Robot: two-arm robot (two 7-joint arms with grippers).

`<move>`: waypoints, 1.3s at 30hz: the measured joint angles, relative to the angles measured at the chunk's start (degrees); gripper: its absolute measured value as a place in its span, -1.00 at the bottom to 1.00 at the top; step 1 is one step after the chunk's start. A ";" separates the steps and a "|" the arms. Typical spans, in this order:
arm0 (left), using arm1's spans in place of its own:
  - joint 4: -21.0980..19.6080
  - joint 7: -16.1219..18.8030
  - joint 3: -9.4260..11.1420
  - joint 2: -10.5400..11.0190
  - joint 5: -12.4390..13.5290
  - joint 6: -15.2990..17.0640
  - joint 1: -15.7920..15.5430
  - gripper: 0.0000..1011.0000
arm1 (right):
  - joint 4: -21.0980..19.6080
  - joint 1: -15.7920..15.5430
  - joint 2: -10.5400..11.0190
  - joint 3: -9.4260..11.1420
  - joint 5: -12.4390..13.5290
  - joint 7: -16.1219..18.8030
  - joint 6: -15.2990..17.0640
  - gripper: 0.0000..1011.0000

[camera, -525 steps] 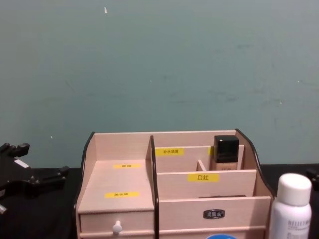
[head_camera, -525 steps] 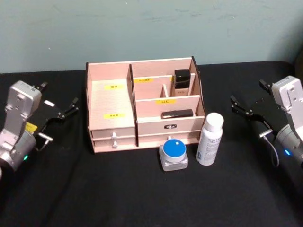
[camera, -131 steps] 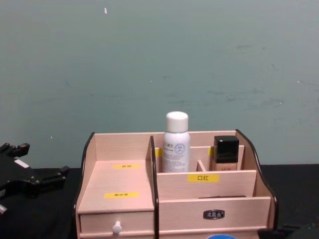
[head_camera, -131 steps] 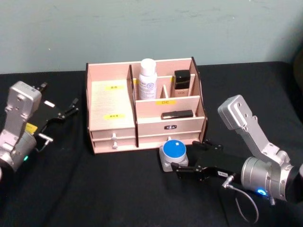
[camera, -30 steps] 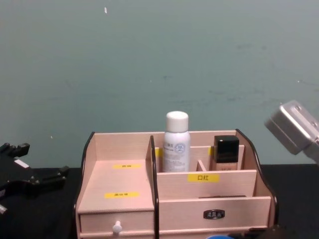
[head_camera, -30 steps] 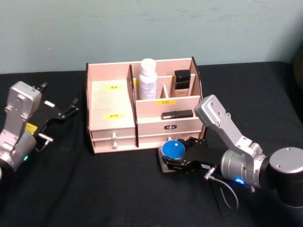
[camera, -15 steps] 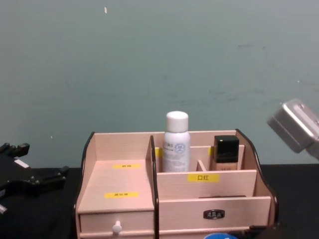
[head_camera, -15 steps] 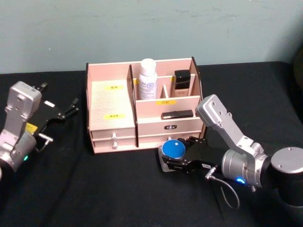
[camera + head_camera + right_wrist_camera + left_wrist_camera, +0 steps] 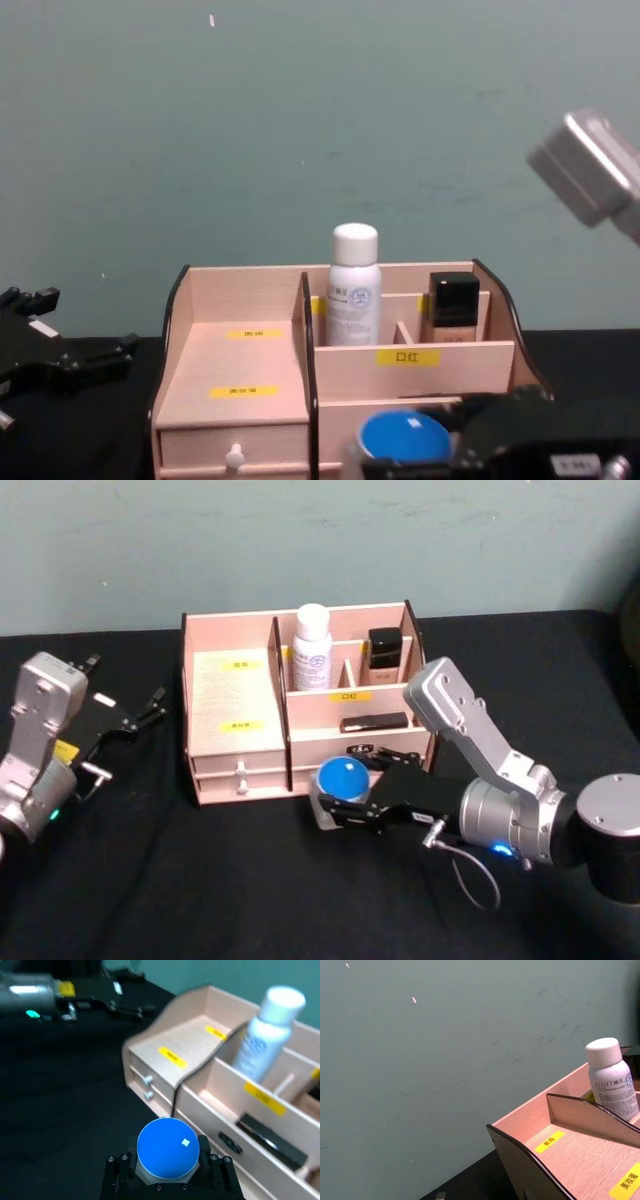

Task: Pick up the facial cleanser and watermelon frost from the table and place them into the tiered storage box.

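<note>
Jar (image 9: 343, 779), blue lid: clenched in my right end effector (image 9: 345, 805), raised before organizer (image 9: 235, 695) front. White bottle (image 9: 312, 647): upright in rear compartment. Left end effector (image 9: 140, 712): parked left on bench (image 9: 200, 880), fingers spread.

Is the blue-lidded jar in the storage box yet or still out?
Out. The right gripper holds the blue-lidded jar in front of the tiered storage box.
</note>
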 joint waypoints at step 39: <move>0.00 0.00 0.00 0.00 0.00 0.00 0.00 1.00 | 18.46 21.05 -13.74 -9.09 -3.54 1.16 -2.14 0.44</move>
